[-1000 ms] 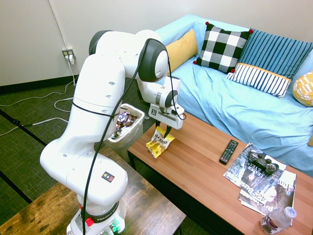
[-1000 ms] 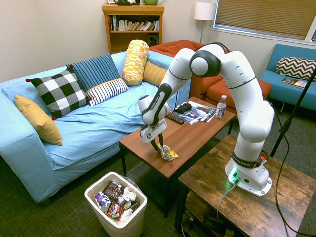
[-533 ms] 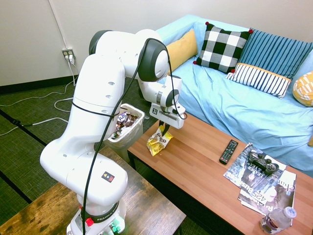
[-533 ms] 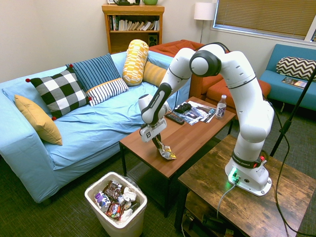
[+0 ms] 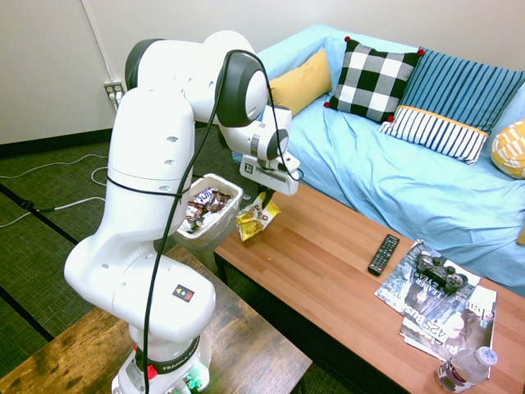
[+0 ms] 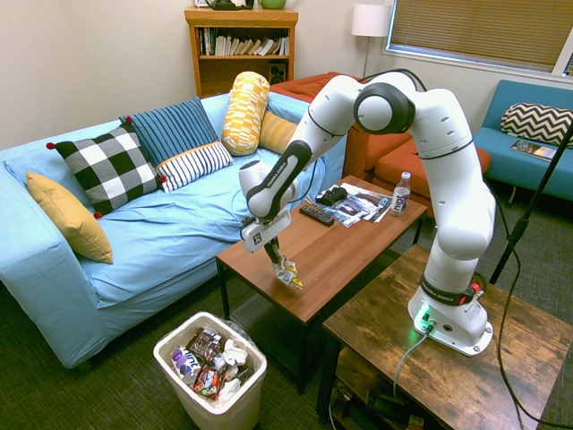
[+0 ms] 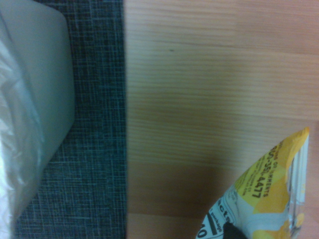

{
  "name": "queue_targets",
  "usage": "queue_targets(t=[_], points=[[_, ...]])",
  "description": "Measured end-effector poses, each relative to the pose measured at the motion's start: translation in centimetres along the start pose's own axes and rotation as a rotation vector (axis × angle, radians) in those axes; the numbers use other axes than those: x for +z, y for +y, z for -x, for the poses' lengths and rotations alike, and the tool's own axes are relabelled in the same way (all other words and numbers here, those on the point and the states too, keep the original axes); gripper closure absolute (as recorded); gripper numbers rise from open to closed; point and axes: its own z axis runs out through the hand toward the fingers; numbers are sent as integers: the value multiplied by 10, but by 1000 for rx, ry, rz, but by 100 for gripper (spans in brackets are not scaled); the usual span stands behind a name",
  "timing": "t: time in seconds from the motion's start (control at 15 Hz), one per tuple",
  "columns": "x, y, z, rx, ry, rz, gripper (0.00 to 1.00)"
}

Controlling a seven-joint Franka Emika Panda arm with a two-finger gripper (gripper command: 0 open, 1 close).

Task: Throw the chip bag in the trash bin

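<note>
1. Fingers [image 5: 267, 194] of my gripper [image 6: 276, 258] are drawn together, pinching the chip bag [image 5: 258, 217] near its upper end; the yellow, crinkled bag slants down from them.
2. I have the bag at the bin-side end of the coffee table [image 5: 328, 263], and it looks raised over the wood. In the wrist view, its yellow and white corner and some printed lettering show against the tabletop.
3. Trash bin [image 5: 234, 189]: at 9 o'clock from my bag in the first exterior view, near it but apart; at 7 o'clock in the second. The bag is outside it, on the table's side of the rim.
4. Inside the bin I see dark wrappers [image 6: 205, 344], crumpled white paper [image 6: 235, 353] and a purple-labelled bottle [image 6: 186, 365]. Its clear liner [image 7: 7, 144] shows in the wrist view.
5. From my bag in the first exterior view, the black remote [image 5: 383, 254] lies between 3 and 4 o'clock. Further along, at about 4 o'clock, a game controller [image 5: 442, 273] rests on the magazines [image 5: 447, 324], with an upright clear bottle [image 5: 466, 369] beside them.
6. The blue sofa [image 5: 353, 164], with its cushions [image 5: 376, 80], runs along the coffee table's far side, toward 2 o'clock from my bag in that same view.
</note>
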Motion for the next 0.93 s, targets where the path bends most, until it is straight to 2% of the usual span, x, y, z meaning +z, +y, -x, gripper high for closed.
queue_targets(t=[0.4, 0.73, 0.93], points=[[-22, -106, 82, -79, 68, 29, 100], [6, -186, 120, -113, 90, -1, 100], [17, -220, 135, -117, 145, -27, 100]])
